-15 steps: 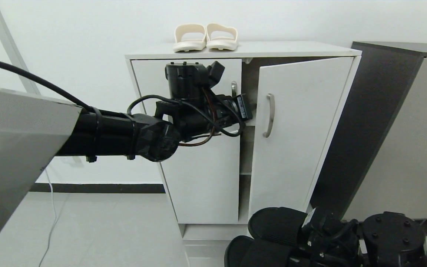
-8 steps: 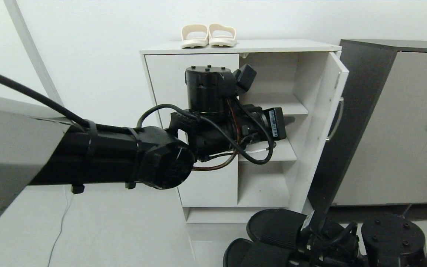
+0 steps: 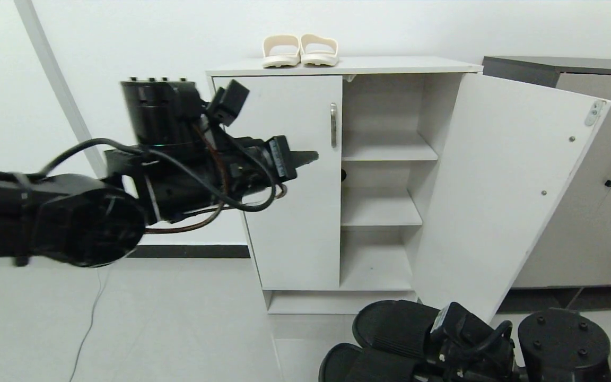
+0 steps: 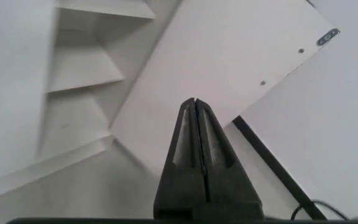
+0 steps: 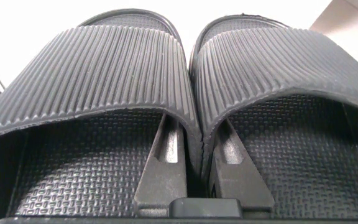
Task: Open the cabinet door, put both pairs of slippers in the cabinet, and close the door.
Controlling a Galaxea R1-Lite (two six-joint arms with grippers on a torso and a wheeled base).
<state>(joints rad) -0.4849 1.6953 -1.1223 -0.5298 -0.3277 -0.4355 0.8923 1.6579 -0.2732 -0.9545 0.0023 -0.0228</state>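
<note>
**Black slippers** point(image 5: 104, 68), pair, nearest you, low before the cabinet. The right gripper point(image 5: 194, 127) pinches their two inner side walls together, one finger inside each shoe. They look light and rubbery, with ribbed straps that flex. Expect the toes to sag; a central pinch suits them.

**Left gripper** point(image 3: 305, 157), mid-height before the closed left door point(image 3: 295, 212). Fingers pressed together, holding nothing.

**Right door** point(image 3: 502, 196). Swung wide, shelves point(image 3: 380, 209) exposed.

**Cream slippers** point(image 3: 300, 51), pair, farthest, side by side on the cabinet top point(image 3: 401, 64). Probably light foam; take them by the adjoining inner edges.
</note>
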